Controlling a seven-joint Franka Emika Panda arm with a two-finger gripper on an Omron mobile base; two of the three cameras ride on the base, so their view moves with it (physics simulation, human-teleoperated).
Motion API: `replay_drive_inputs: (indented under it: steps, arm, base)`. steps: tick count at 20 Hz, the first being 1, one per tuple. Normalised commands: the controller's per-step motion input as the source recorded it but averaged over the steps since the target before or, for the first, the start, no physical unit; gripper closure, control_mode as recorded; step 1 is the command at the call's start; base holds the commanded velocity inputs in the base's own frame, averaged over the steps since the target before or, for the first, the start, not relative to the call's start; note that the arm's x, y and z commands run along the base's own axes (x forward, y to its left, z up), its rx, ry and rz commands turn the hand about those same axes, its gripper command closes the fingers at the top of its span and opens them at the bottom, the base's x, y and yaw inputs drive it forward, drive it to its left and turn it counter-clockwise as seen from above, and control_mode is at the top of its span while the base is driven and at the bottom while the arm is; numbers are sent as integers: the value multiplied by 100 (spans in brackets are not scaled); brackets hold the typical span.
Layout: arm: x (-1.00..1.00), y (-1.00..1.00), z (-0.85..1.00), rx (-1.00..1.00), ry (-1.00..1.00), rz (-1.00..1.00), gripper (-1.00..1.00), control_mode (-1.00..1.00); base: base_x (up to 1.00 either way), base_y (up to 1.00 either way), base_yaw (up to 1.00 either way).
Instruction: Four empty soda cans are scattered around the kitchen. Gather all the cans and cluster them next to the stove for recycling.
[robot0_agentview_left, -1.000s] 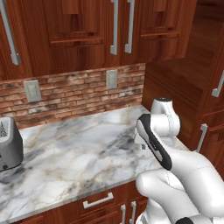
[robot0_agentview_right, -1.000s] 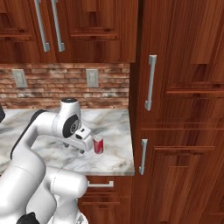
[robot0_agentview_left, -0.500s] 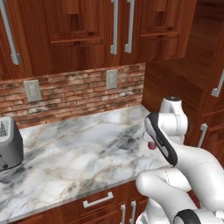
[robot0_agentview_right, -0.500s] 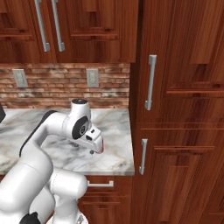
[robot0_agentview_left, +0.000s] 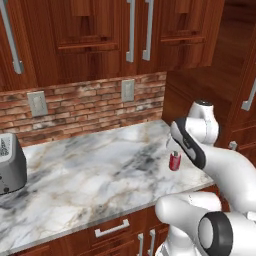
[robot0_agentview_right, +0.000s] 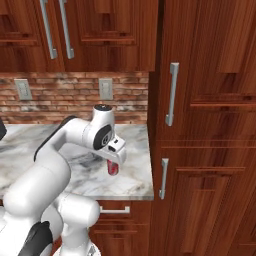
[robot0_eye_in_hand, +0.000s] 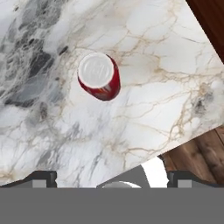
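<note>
Can (robot0_eye_in_hand: 99, 76) upright below open jaws.

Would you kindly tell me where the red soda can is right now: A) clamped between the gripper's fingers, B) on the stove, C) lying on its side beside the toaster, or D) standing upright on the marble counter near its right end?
D: the red soda can stands upright on the marble counter near its right end, below the open gripper, untouched.

Soda can (robot0_eye_in_hand: 99, 76): glossy red metal w/ matt silver top; countertop (robot0_agentview_left: 90, 170) polished white-grey veined marble; cabinets (robot0_agentview_right: 210, 75) smooth reddish wood w/ brushed-metal handles (robot0_agentview_right: 172, 94); backsplash (robot0_agentview_left: 85, 107) rough red brick; toaster (robot0_agentview_left: 10, 165) shiny steel.
</note>
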Motion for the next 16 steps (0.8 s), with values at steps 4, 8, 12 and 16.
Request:
replay_drive_inputs:
  steps: [4,8,12,16]
  arm:
    - [44,-2,2,-1,1,0,-100,-100]
    - [44,0,-1,-4,0,0,-100,-100]
    - [34,-9,-9,-1,0,0,-100,-100]
    - [27,-7,-24,0,0,0,-100,-100]
  base:
    - [0,0,0]
    - [0,0,0]
    - [0,0,0]
    - [0,0,0]
